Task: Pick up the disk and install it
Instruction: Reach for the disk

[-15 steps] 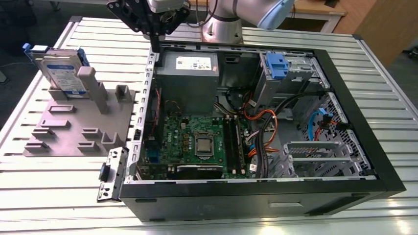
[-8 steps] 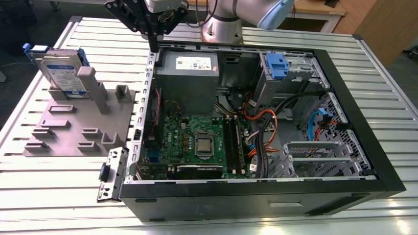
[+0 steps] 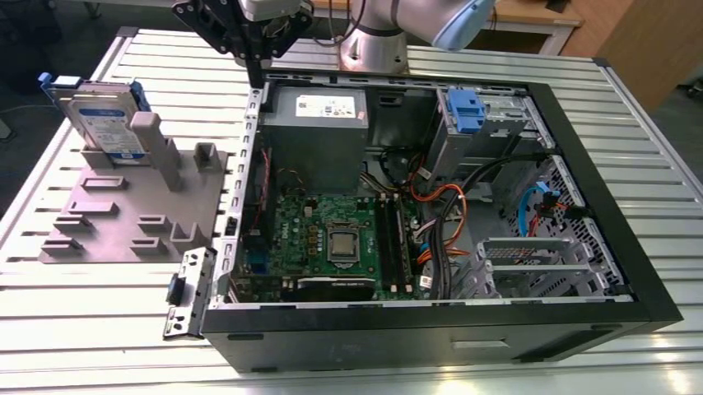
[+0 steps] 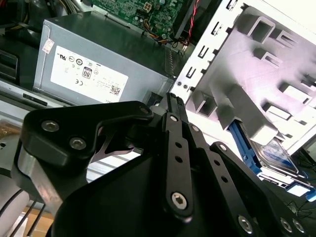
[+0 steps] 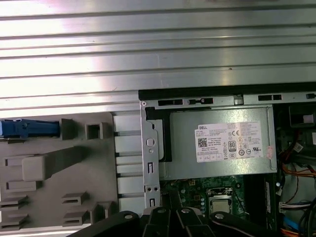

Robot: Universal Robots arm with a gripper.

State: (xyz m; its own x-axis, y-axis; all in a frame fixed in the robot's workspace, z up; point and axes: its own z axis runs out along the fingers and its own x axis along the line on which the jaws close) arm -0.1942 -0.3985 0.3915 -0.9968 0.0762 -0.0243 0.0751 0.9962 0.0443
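Over the edge of the PC case (image 3: 439, 333), gripper (image 3: 258, 76) with fingers (image 3: 259, 59) pressed together, nothing held, disk (image 3: 101, 115) stood upright in grey holder (image 3: 121, 210)

The silver disk (image 3: 104, 115), blue-framed and white-and-blue labelled, stands upright on the grey holder (image 3: 127, 218) beside the computer case (image 3: 439, 337).

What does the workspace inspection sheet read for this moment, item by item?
Surface: ribbed metal table.
Job's things: disk stands upright in the grey fixture, to the exterior view's left of the open computer case.
Clutter: nothing seen.
Grippers: gripper above the case's rear edge, near the power supply, apart from the disk.
Cables: orange and blue cables inside the case.
Surroundings: wooden furniture beyond the table.
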